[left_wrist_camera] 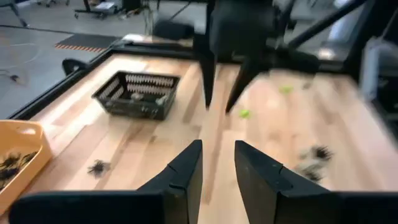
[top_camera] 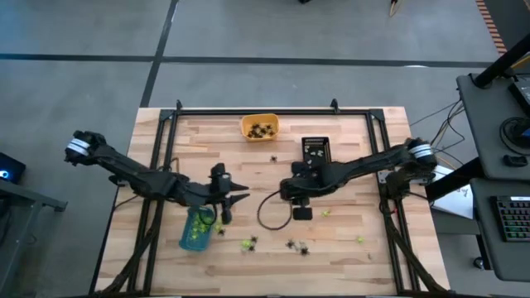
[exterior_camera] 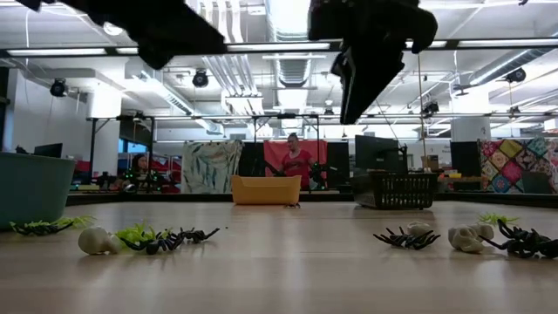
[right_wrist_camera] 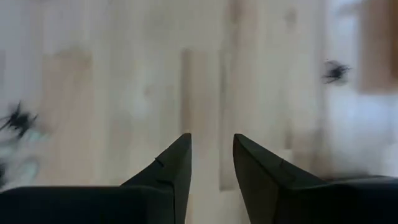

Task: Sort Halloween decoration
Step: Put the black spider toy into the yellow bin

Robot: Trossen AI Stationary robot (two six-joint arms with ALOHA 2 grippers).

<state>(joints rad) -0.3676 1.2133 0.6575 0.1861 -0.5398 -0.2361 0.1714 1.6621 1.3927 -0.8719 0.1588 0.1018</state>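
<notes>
Both hands, left [left_wrist_camera: 217,171] and right [right_wrist_camera: 211,165], hang slightly parted and empty over the pale plank counter [top_camera: 348,248]. Spidery black trinkets [top_camera: 262,130] fill the orange tray [top_camera: 259,127]; pale pieces lie in the black mesh basket [left_wrist_camera: 137,94].

**A robotics lab in a big open hall**

The wooden table [top_camera: 273,248] stands on a grey concrete floor [top_camera: 248,33] inside a black metal frame [top_camera: 273,110]. Beside it is a desk with a keyboard [top_camera: 515,217]. Behind the table the low view shows a wide hall with ceiling lights [exterior_camera: 288,17], monitors [exterior_camera: 377,153], colourful cloth panels [exterior_camera: 514,166] and a person [exterior_camera: 295,161].
</notes>
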